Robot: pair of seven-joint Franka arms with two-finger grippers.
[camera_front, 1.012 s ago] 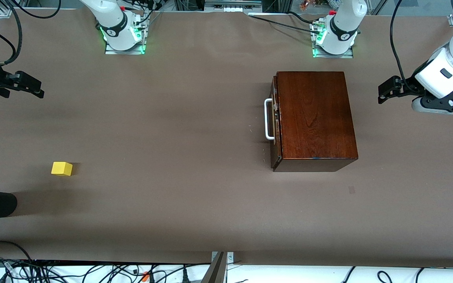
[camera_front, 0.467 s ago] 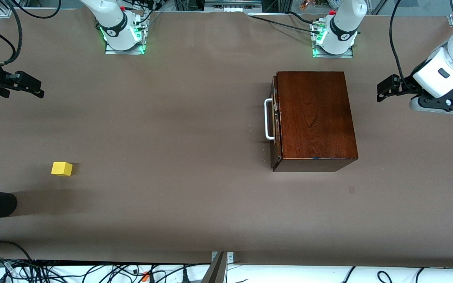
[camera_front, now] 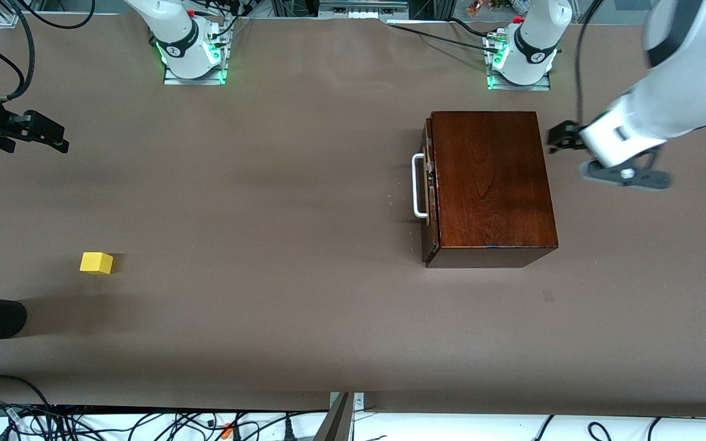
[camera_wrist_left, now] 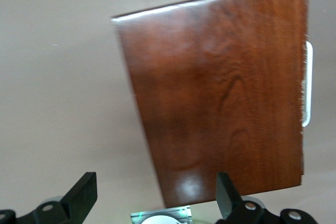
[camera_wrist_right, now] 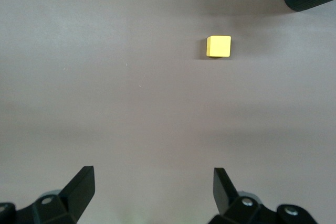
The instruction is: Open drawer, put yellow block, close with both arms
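Yellow block (camera_front: 96, 263): lies on the brown worktop (camera_front: 267, 214) toward the right arm's end, near the black cylinder, well apart from the right hand (camera_front: 40, 131), which hangs over bare worktop, fingers spread, grasping nothing. Drawer (camera_front: 428, 184): shut in the dark wooden box (camera_front: 491, 184) toward the left arm's end, white handle (camera_front: 417, 186) facing the right arm's end. Left hand (camera_front: 564, 136): up just beside the box, fingers spread, empty. Each wrist view shows both of its fingers (camera_wrist_left: 81, 198); right wrist view shows the block (camera_wrist_right: 219, 46) too.
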